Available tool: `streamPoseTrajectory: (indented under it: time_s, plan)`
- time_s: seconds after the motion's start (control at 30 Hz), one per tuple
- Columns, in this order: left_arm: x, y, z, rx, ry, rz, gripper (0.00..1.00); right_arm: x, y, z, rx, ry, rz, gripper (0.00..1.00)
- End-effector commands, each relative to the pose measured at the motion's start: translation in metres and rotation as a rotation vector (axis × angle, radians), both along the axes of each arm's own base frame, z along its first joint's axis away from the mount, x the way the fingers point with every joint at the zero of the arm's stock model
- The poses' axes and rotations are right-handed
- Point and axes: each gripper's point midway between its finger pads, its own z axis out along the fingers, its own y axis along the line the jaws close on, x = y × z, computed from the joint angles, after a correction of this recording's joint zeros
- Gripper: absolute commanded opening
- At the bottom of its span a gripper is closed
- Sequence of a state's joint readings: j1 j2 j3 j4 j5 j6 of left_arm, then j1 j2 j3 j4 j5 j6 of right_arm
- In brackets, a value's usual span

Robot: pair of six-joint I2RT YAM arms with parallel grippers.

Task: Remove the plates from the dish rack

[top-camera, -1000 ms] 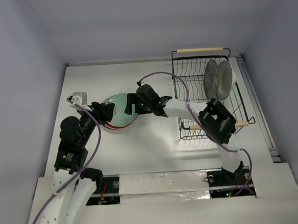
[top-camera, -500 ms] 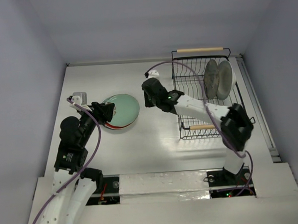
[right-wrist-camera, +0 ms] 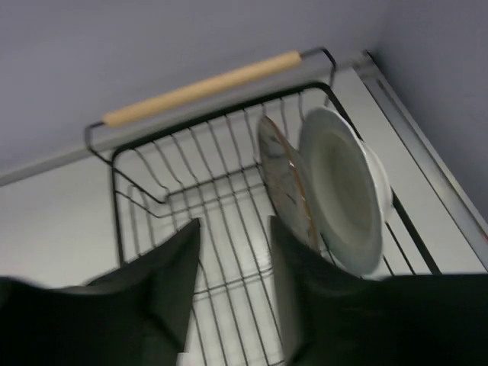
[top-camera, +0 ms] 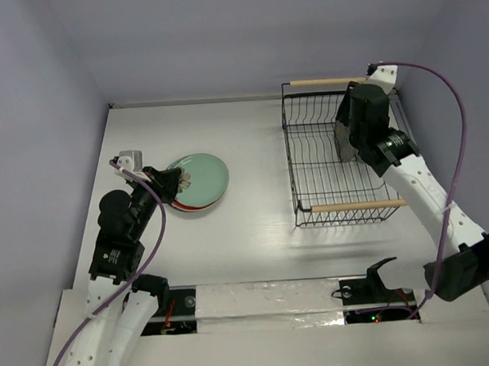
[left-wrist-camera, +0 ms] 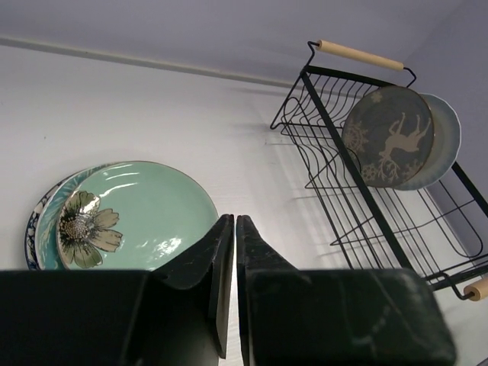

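Overhead, the right gripper (right-wrist-camera: pixel 232 232) is held above the far right part of the dish rack (top-camera: pixel 313 155), its jaws parted, with nothing caught between them and only rack wire seen through the gap. Two plates are shown standing on edge in the rack, side by side near its far right corner: a grey-brown plate (left-wrist-camera: pixel 387 136) marked with a pale deer figure, and a plain white plate (right-wrist-camera: pixel 345 194) set just beside it, toward the rack's right wall. The rack is placed on the right half of the white table (top-camera: pixel 250 133), its wooden handles (top-camera: pixel 328 82) lying along the far and near ends. On the left half, well apart from the rack, three plates are stacked flat: a pale green plate (top-camera: pixel 205 177) with a flower motif is laid on top, a red plate (top-camera: pixel 198 207) is seen under it, and a blue-white patterned rim (left-wrist-camera: pixel 32 229) is glimpsed at the bottom. The left gripper (left-wrist-camera: pixel 234 223) is poised at the stack's near left edge, its fingers pressed together on nothing; whether the plates are touched cannot be told.
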State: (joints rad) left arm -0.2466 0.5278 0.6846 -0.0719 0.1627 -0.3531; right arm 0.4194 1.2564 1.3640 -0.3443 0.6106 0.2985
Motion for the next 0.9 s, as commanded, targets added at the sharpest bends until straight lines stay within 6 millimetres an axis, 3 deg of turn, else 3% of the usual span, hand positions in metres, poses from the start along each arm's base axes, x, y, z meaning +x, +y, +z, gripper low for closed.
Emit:
streamPoseTrajectory:
  time_s: [0.0,0.1,0.13,0.2,0.37,0.57,0.63,0.77,0.87]
  plan:
    - [0.002,0.001,0.018,-0.013,-0.058,0.006,0.04,0.001,-0.039,-0.045,-0.151,0.181,-0.115,0.53]
    - [0.002,0.001,0.018,-0.014,-0.056,0.004,0.14,0.015,-0.054,-0.060,-0.155,0.229,-0.109,0.60]
    - [0.001,0.001,0.019,-0.014,-0.059,0.004,0.19,0.021,-0.067,-0.069,-0.152,0.256,-0.133,0.63]
    - [0.000,0.001,0.019,-0.015,-0.059,0.004,0.22,0.032,-0.067,-0.076,-0.134,0.273,-0.089,0.65]
    - [0.000,0.001,0.019,-0.013,-0.058,0.004,0.28,0.052,-0.079,-0.119,-0.156,0.394,-0.097,0.62]
    - [0.000,0.000,0.019,-0.013,-0.058,0.000,0.30,0.065,-0.084,-0.147,-0.181,0.447,-0.147,0.49]
    - [-0.001,0.000,0.019,-0.014,-0.061,-0.002,0.30,0.068,-0.087,-0.155,-0.195,0.469,-0.159,0.37]
    - [0.000,0.000,0.019,-0.013,-0.060,-0.002,0.31,0.065,-0.091,-0.151,-0.218,0.474,-0.174,0.25]
    - [-0.001,0.000,0.020,-0.013,-0.065,-0.005,0.31,0.061,-0.092,-0.136,-0.221,0.445,-0.173,0.16]
